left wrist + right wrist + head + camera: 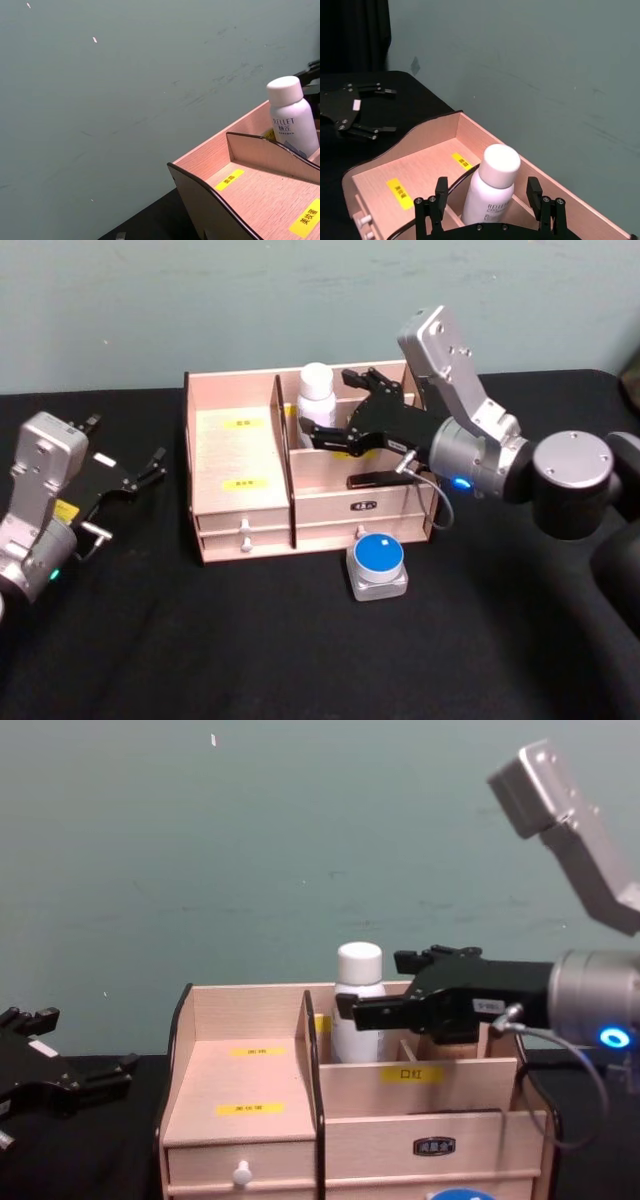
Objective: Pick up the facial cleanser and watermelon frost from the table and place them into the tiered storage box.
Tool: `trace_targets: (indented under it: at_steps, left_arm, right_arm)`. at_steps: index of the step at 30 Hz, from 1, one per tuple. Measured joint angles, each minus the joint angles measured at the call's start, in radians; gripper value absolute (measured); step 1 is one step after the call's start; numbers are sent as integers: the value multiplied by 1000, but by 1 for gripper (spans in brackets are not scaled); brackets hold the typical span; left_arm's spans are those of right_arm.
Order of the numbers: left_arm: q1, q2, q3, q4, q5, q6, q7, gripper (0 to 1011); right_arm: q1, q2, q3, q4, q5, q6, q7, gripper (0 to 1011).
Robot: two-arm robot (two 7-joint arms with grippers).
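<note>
- Tiered storage box point(236, 452): a pale wooden organiser standing mid-table on the black table point(250, 650). It has stepped tiers with yellow labels, and a drawer with a white knob point(245, 531) low on its front.
- Facial cleanser point(316, 380): a white bottle with a white cap. It stands upright in the middle compartment, just to the right of the central divider.
- Right gripper point(325, 403): reaches in over the right half of the box from the robot's right. Its black fingers point(535, 191) are spread wide, one on each side of the bottle. The right wrist view shows a gap between each finger and the bottle, so nothing is gripped.
- Watermelon frost point(377, 565): a small grey square case with a round blue lid. It sits on the table just in front of the box's right section, outside the box.
- Left gripper point(124, 447): hangs over the table well to the left of the box, with its fingers apart and nothing between them.
</note>
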Motion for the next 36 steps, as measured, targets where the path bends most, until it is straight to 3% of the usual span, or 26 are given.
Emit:
trace_targets:
  at_steps: [9,11,19,22,29,36]
  left_arm:
    - [0,0,0,0,0,0,0,1009]
    - [0,0,0,0,0,0,0,1010]
    - [0,0,0,0,0,0,0,1010]
    - [0,0,0,0,0,0,0,1010]
    - [0,0,0,0,0,0,0,1010]
    - [0,0,0,0,0,0,0,1009]
  right_arm:
    - [-73,76,22,-162,12,74,0,1002]
    - [-109,105,36,-227,25,106,-6,1003]
    - [-193,161,67,-360,48,177,-40,1003]
    - [-240,192,74,-428,49,229,-57,1002]
    - [-330,248,81,-534,35,348,-88,1003]
    - [-404,269,99,-588,20,411,-110,1002]
